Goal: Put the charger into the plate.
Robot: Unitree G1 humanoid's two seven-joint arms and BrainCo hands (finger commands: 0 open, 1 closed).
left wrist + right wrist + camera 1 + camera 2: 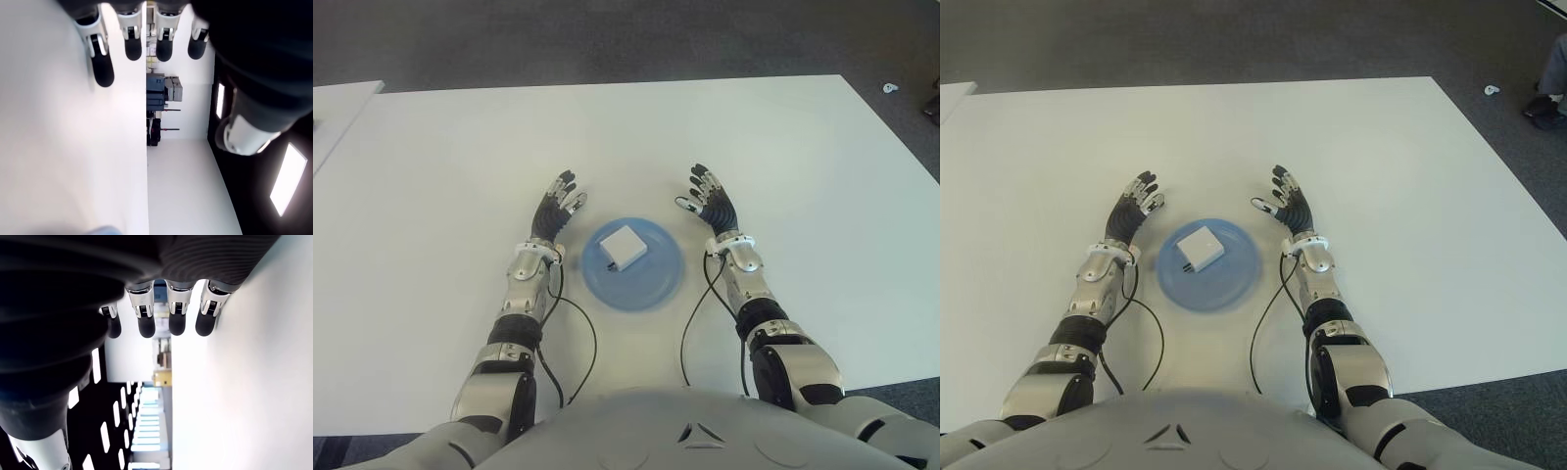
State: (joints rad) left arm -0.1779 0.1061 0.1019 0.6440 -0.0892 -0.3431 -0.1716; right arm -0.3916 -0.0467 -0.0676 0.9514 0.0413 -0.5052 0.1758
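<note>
A white square charger [624, 245] lies inside the round blue plate [658, 283] near the table's front middle. My left hand [555, 208] shows just left of the plate, fingers stretched out and holding nothing. On the plate's right side my right hand [709, 199] is likewise spread, with nothing in it. Each wrist view shows straight fingers [133, 46] [176, 320] against the white tabletop and no object between them.
The white table [450, 176] stretches wide on all sides of the plate. Black cables [578, 338] run from both forearms along the table's front. A second white surface [337, 113] adjoins at the far left. Grey floor lies beyond the far edge.
</note>
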